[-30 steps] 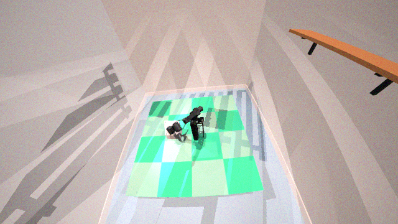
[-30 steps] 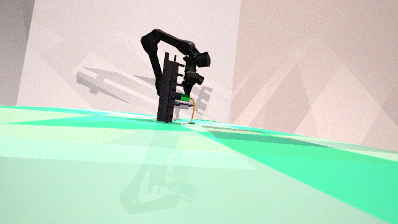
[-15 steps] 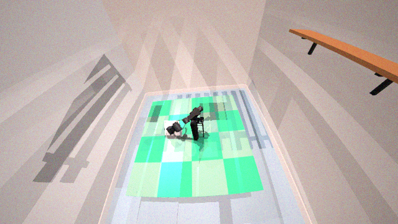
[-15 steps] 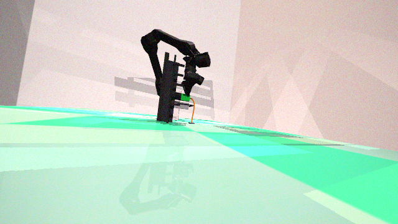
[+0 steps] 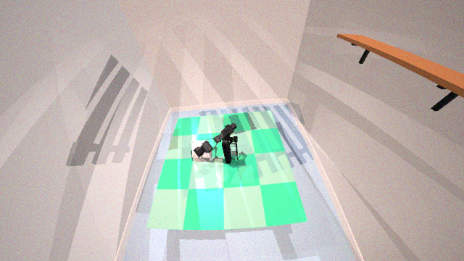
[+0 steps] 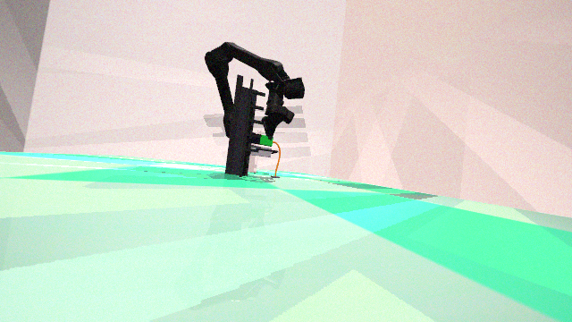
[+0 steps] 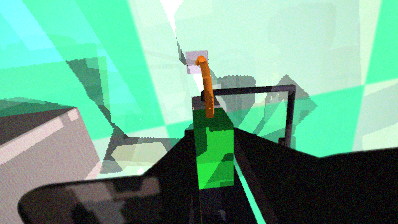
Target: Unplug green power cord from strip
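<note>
The green plug (image 6: 266,140) (image 7: 216,150) lies between the fingertips of my gripper (image 6: 269,135) (image 7: 212,136), which is shut on it. In the exterior view the plug is beside the tall dark upright (image 6: 241,130), with a short black piece between them. An orange cord (image 6: 280,156) (image 7: 207,85) runs from the plug's outer end down to a small grey block (image 7: 197,56) on the floor. I cannot clearly make out the power strip or whether the plug is seated in it. The plug is too small to tell in the top view.
A thin black frame (image 7: 250,90) stands close to the right of the plug in the wrist view. A pale box (image 7: 50,150) is at the lower left there. Short bars (image 6: 259,107) stick out from the upright beside my arm. An orange shelf (image 5: 406,58) is on the wall, far off.
</note>
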